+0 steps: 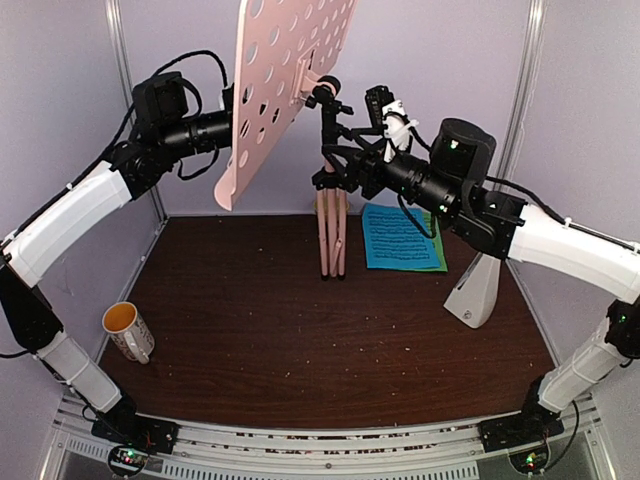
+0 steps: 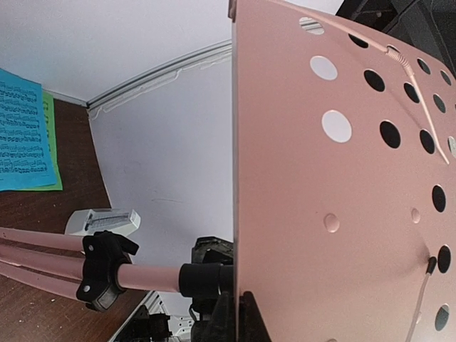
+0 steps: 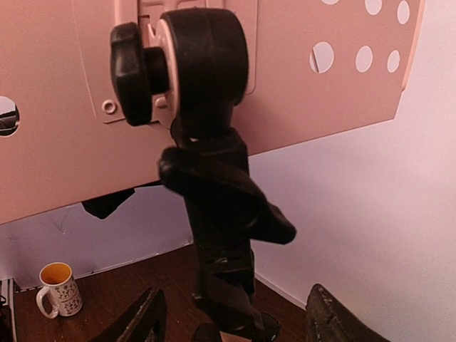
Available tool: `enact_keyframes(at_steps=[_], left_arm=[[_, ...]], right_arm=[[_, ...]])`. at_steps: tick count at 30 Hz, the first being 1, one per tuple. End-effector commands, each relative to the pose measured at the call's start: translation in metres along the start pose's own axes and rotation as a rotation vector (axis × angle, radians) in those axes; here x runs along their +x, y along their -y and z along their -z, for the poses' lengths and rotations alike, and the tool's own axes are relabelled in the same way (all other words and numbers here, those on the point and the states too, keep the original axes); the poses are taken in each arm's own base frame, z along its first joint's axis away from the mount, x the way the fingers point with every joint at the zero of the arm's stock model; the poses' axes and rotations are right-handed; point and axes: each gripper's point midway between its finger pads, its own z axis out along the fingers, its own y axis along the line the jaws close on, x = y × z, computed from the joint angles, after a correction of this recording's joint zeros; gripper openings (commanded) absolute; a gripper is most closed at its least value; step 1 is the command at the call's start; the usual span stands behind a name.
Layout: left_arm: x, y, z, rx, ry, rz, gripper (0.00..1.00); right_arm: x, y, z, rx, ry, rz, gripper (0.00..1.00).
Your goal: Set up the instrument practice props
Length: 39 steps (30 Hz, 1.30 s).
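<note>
Now, edges: walls [image 1: 60,60] hemming desk [image 1: 250,330]; mug [image 1: 128,330] sitting near left edge.
Music stand [image 1: 331,235]: standing upright back-centre, legs folded, tray [image 1: 285,80] tilting leftward.
Left claw [image 2: 234,313]: clamping tray edge.
Right claw [image 3: 235,299]: apart, straddling stand's neck.

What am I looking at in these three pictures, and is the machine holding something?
These are two robot arms, each ending in a two-finger gripper. One picture looks down from above; the other two come from cameras on the wrists. The left gripper is shut on the plate edge of the pink music stand. The right gripper is open around the stand's black post. On the brown table are a blue sheet over a green sheet, a white metronome and a mug.
</note>
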Motion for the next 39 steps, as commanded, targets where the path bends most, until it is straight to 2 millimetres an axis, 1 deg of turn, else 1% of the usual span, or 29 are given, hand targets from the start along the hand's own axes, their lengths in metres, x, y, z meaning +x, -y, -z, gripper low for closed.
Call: enact_keyframes(at_steps=[1, 7, 9, 15, 17, 20, 23, 24, 25, 28, 29, 31, 32, 34, 36, 38, 39], left_arm=[[0.005, 0.152, 0.054, 0.439, 0.096, -0.265, 0.0], [0.007, 0.149, 0.05, 0.445, 0.085, -0.253, 0.0], [0.007, 0.147, 0.05, 0.445, 0.081, -0.249, 0.0], [0.008, 0.144, 0.044, 0.451, 0.06, -0.223, 0.0], [0.007, 0.141, 0.042, 0.447, 0.058, -0.213, 0.0], [0.008, 0.14, 0.042, 0.445, 0.054, -0.207, 0.0], [0.007, 0.132, 0.038, 0.432, 0.053, -0.197, 0.0], [0.007, 0.129, 0.037, 0.424, 0.051, -0.192, 0.0], [0.005, 0.123, 0.035, 0.409, 0.053, -0.183, 0.05], [-0.003, 0.103, 0.033, 0.368, 0.07, -0.159, 0.36], [-0.007, 0.097, 0.033, 0.359, 0.077, -0.152, 0.44], [-0.012, 0.09, 0.035, 0.353, 0.09, -0.158, 0.58], [-0.014, 0.087, 0.037, 0.347, 0.096, -0.163, 0.62], [-0.02, 0.084, 0.043, 0.337, 0.115, -0.188, 0.67], [-0.031, 0.076, 0.056, 0.311, 0.172, -0.21, 0.72], [-0.042, 0.062, 0.072, 0.255, 0.252, -0.229, 0.78], [-0.049, 0.051, 0.08, 0.211, 0.299, -0.244, 0.81]], right_arm=[[-0.019, -0.002, -0.008, 0.027, 0.044, 0.023, 0.64], [-0.021, -0.005, -0.016, 0.03, 0.049, 0.04, 0.5], [-0.021, -0.007, -0.016, 0.02, 0.051, 0.044, 0.46], [-0.021, -0.009, -0.015, 0.008, 0.059, 0.054, 0.29], [-0.021, -0.01, -0.015, 0.004, 0.061, 0.052, 0.26], [-0.021, -0.01, -0.015, 0.005, 0.059, 0.048, 0.14], [-0.023, -0.008, -0.013, 0.008, 0.064, 0.031, 0.0], [-0.024, -0.008, -0.012, 0.01, 0.066, 0.021, 0.0], [-0.026, -0.007, -0.011, 0.014, 0.073, 0.009, 0.0], [-0.035, -0.004, -0.005, 0.021, 0.101, -0.025, 0.0], [-0.037, -0.004, -0.003, 0.023, 0.11, -0.036, 0.0], [-0.043, 0.001, 0.003, 0.034, 0.131, -0.053, 0.0], [-0.046, 0.003, 0.006, 0.039, 0.145, -0.06, 0.0], [-0.05, 0.008, 0.01, 0.049, 0.163, -0.078, 0.0], [-0.056, 0.013, 0.014, 0.061, 0.18, -0.091, 0.0], [-0.059, 0.017, 0.016, 0.071, 0.186, -0.098, 0.0], [-0.062, 0.019, 0.017, 0.074, 0.19, -0.106, 0.0]])
